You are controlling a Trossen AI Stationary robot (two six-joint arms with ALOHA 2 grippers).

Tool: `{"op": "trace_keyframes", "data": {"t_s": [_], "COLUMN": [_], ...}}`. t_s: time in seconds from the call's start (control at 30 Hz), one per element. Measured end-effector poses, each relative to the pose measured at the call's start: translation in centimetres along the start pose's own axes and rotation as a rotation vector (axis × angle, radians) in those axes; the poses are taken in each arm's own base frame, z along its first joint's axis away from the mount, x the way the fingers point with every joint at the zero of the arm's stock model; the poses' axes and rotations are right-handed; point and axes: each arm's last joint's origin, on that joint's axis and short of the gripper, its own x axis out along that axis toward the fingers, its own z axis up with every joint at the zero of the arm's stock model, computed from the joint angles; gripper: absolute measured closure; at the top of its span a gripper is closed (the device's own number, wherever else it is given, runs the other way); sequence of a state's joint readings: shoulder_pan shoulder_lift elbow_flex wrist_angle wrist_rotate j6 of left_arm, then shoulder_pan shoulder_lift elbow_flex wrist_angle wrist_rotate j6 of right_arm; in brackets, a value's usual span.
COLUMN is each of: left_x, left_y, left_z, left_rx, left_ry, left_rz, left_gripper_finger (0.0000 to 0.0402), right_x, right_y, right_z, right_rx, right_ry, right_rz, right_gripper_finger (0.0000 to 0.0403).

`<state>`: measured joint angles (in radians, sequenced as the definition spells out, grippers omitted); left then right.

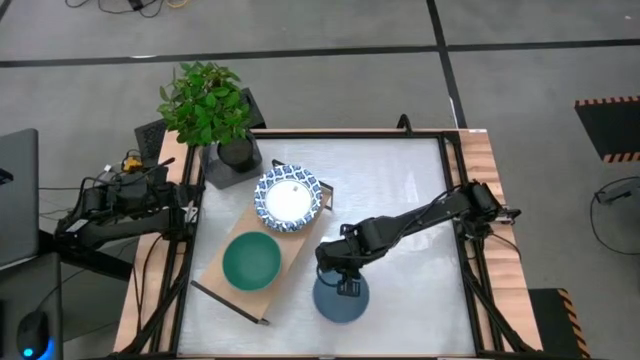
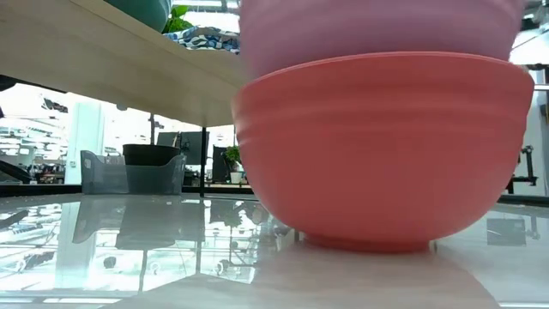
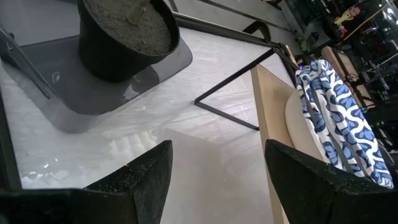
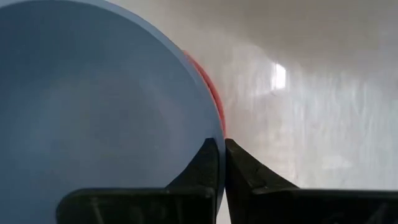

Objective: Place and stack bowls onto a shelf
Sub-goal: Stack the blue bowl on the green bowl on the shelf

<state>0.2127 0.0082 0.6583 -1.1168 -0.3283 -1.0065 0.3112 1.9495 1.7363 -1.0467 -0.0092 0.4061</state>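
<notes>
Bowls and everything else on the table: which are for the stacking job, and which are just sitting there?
For the job: blue bowl pinched by right gripper, red bowl, pink bowl, green bowl, patterned bowl, shelf.
Just there: potted plant, grey tray.

We see the white table (image 1: 400,210) carrying the shelf (image 1: 215,262) with 2 bowls, a green bowl (image 1: 250,260) and a patterned bowl (image 1: 288,198), plus a potted plant (image 1: 215,115) and a bowl stack (image 1: 340,298).
</notes>
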Motion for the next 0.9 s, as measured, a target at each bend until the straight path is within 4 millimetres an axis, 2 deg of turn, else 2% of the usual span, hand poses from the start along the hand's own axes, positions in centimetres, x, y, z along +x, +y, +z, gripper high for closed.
{"op": "trace_keyframes", "data": {"t_s": [0.17, 0.33, 0.9], "left_x": [0.0, 0.0, 0.0], "left_y": [0.0, 0.0, 0.02], "left_z": [0.0, 0.0, 0.02], "left_rx": [0.0, 0.009, 0.019], "left_ry": [0.0, 0.0, -0.009], "left_rz": [0.001, 0.001, 0.006], "left_gripper_finger": [0.0159, 0.0159, 0.0159], "right_x": [-0.03, -0.03, 0.05], "right_y": [-0.55, -0.94, -1.14], "right_z": [0.12, 0.23, 0.34], "right_rx": [0.012, 0.012, -0.061], "right_ry": [0.057, 0.05, 0.033], "right_rz": [0.11, 0.084, 0.05], "right_gripper_finger": [0.0375, 0.0361, 0.0352]}}
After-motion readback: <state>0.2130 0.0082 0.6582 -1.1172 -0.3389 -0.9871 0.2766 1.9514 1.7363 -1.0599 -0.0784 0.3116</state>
